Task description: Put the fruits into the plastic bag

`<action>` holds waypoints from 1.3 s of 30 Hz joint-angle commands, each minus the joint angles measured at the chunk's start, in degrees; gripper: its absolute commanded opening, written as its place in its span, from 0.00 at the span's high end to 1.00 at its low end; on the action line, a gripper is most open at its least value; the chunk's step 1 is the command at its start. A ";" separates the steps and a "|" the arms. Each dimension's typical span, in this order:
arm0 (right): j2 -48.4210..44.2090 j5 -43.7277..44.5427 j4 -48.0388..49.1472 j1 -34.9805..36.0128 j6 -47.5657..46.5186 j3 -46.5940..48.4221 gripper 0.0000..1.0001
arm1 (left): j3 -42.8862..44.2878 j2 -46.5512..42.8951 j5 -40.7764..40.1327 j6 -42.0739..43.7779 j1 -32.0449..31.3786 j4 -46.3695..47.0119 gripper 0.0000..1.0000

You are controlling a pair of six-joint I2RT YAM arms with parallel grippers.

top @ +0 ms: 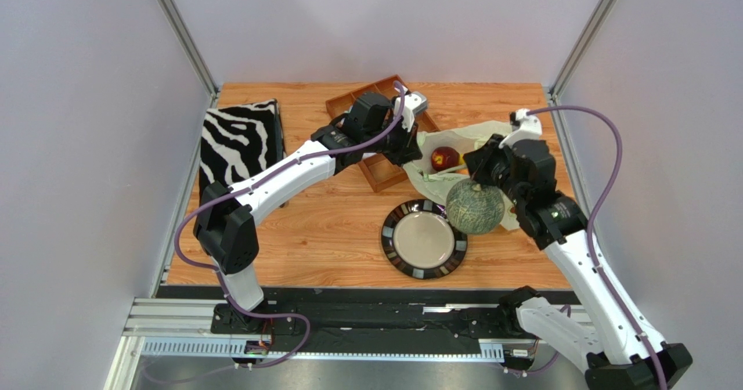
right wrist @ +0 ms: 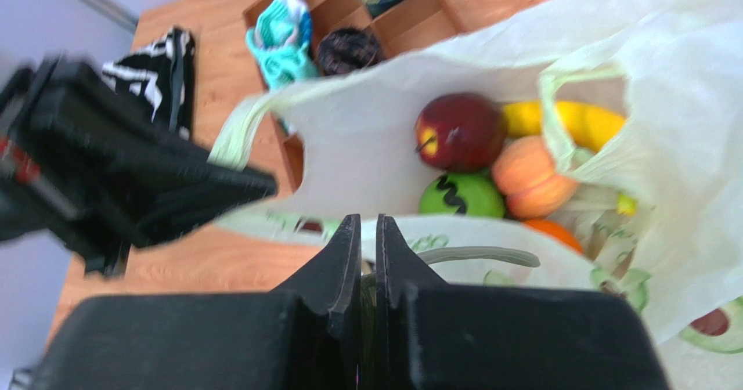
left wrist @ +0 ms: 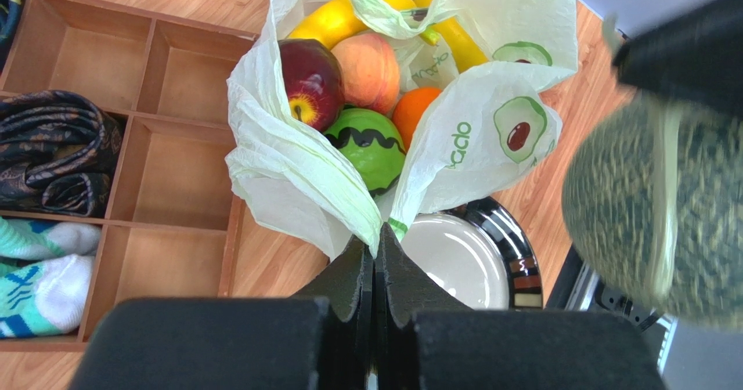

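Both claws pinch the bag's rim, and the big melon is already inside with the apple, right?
No: the top view shows the melon outside the plastic bag, beside the plate. The apple is inside, and the left gripper does pinch its rim, but the right gripper holds the melon.

Melon [left wrist: 663, 216] was blurred in left wrist view, cut off by right edge. Orange [left wrist: 410, 111] sat half hidden behind bag [left wrist: 453, 164] wall. Banana [left wrist: 458, 46] lay partly under bag fold. Plate [left wrist: 514, 251] was part-covered by bag. Cloth rolls [left wrist: 52, 159] were cut by left edge. Left arm [right wrist: 113, 172] was blurred in right wrist view. In top view bag was mostly hidden behind arms, with only apple [top: 446, 158] and bits of other fruit showing inside. Tray [top: 381, 179] was partly hidden under left arm.
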 commanded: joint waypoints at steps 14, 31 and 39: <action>21.58 -13.30 10.02 -14.85 0.35 13.54 1.00 | 0.31 -2.75 1.68 -0.15 -0.02 2.36 1.00; 24.32 9.79 43.11 -8.70 5.72 -0.15 1.00 | 0.66 -3.10 3.18 -1.11 0.24 2.62 1.00; 21.42 17.64 54.57 -2.55 2.90 -12.45 1.00 | -0.04 -2.75 5.46 -3.40 1.30 4.29 1.00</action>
